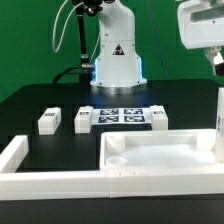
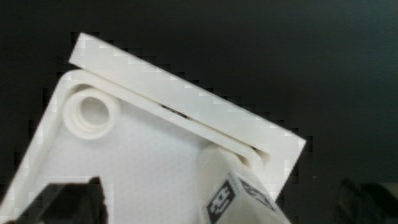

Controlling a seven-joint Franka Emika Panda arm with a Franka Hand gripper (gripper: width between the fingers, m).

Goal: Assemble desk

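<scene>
Hanging at the upper right of the exterior view, the gripper (image 1: 214, 61) has its jaws spread wide and grasps nothing, with clear air between it and the upright leg (image 1: 219, 122) beneath. That leg stands at the right end of the white tabletop panel (image 1: 160, 158), which lies flat in the lower right of the frame, raised rim up; whether the leg is seated in a corner hole cannot be told. The wrist view looks down on a corner of the panel, showing its round corner hole (image 2: 89, 108) and the tagged upright leg between the dark fingers (image 2: 64, 205). Three loose legs lie in a row at mid-frame: the left leg (image 1: 48, 121), the middle leg (image 1: 82, 120) just beside the marker board (image 1: 118, 115), and the right leg (image 1: 157, 118) on the board's other side. The white border wall (image 1: 20, 160) runs along the lower left.
</scene>
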